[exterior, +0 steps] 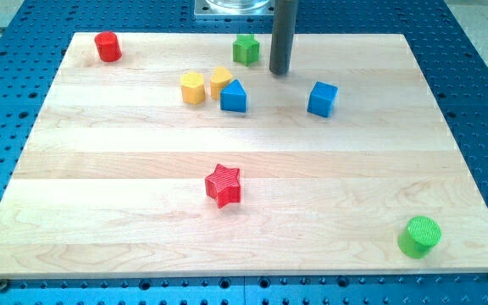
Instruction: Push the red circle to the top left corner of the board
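The red circle (108, 47) stands near the board's top left corner, close to the top edge. My tip (279, 72) is at the view's top centre, far to the right of the red circle. It sits just right of the green star (246, 49), apart from it, and up-left of the blue cube (322, 98).
Two yellow blocks (192, 87) (220, 81) sit side by side left of centre, the right one touching a blue block with a pointed top (234, 97). A red star (224, 185) lies at the middle bottom. A green cylinder (418, 235) stands at the bottom right. The wooden board (100, 169) lies on a blue perforated table.
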`<state>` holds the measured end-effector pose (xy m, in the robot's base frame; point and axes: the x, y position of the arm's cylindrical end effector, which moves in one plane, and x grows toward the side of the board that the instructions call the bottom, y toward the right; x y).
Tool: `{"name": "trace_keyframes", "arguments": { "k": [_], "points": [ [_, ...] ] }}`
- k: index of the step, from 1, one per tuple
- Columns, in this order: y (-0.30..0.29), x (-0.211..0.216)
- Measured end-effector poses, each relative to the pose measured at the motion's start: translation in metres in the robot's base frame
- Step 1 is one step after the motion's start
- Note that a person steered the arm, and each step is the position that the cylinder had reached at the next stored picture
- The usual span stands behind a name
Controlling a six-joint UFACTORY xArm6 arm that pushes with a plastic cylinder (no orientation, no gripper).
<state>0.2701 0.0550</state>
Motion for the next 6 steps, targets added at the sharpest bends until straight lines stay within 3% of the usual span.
{"name": "trace_keyframes", "arguments": {
  "k": [2,3,5,6],
  "points": [
    [-0.064,-0.011],
    [-0.122,0.037],
    [-0.213,-0.037],
    [-0.286,-0.021]
  ]
}}
